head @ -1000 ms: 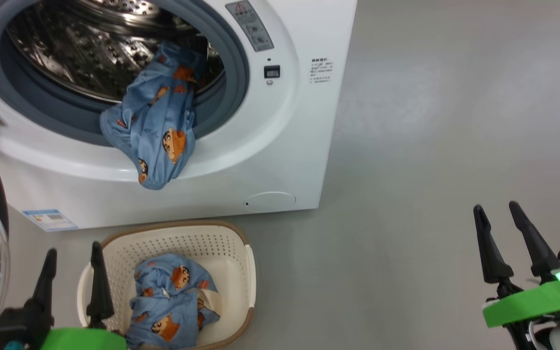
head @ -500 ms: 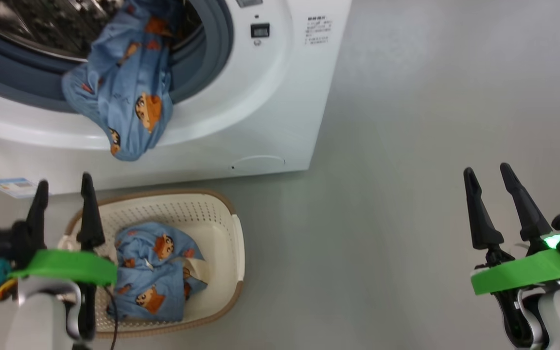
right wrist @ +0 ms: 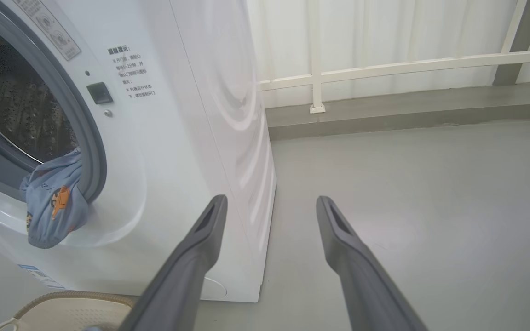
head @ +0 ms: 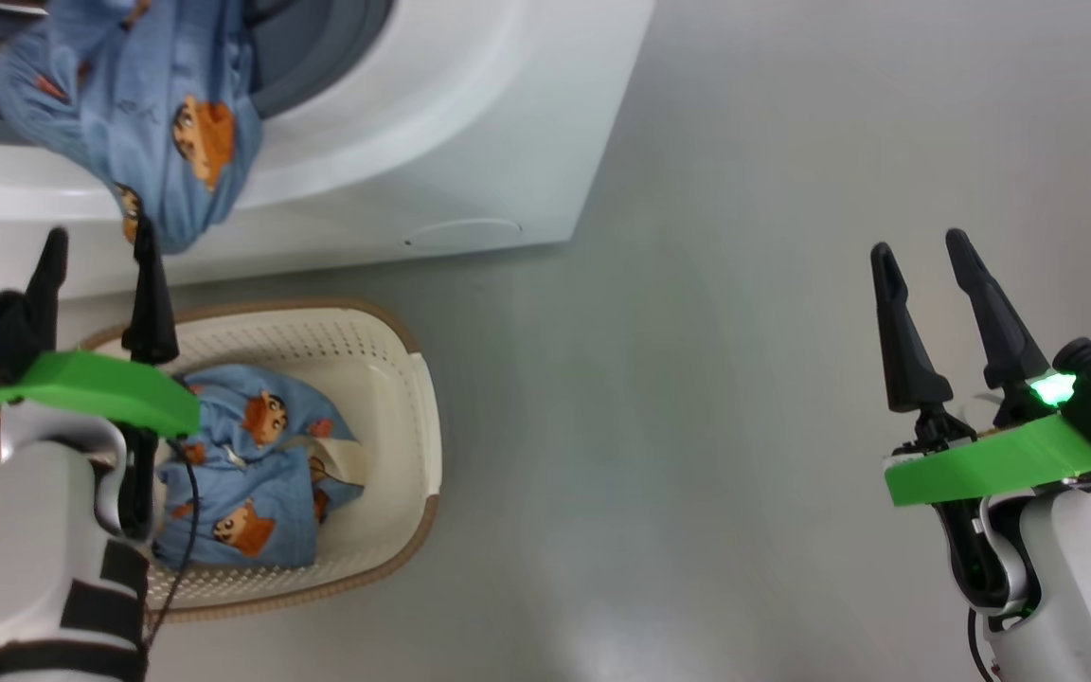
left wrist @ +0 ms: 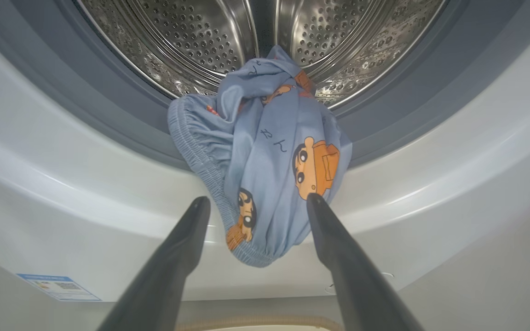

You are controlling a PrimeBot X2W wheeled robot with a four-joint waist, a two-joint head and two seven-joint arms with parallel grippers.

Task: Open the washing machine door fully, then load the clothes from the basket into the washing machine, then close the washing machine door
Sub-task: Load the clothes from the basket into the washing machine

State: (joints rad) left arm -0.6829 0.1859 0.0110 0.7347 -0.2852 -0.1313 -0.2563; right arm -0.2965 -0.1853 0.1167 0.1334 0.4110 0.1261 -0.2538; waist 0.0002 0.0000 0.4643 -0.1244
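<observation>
Nearest, at the lower left of the head view, the left arm's jaws stand wide apart and hold nothing. Their long dark fingers (head: 150,294) reach over the far left rim of the small cream perforated plastic basket (head: 384,407) with its brown woven-look edge. One soft light-blue garment printed with orange cartoon figures (head: 252,455) lies bunched in the basket's left half, and the right half shows bare cream bottom.

At the lower right, the right arm's jaws are equally wide and empty. Their fingers (head: 896,332) are over open grey floor (head: 697,398), well apart from basket and machine.

Just beyond the basket stands the big white boxy washing machine (head: 470,142). The second light-blue garment (left wrist: 269,161) drapes over the lower lip of its opening, across the grey rubber seal (left wrist: 85,101). Its upper part lies inside the perforated steel drum (left wrist: 177,37), and its hem hangs down the white front, just beyond the left fingertips. To the right of the machine's side, grey floor runs back to a pale railed wall (right wrist: 384,69).
</observation>
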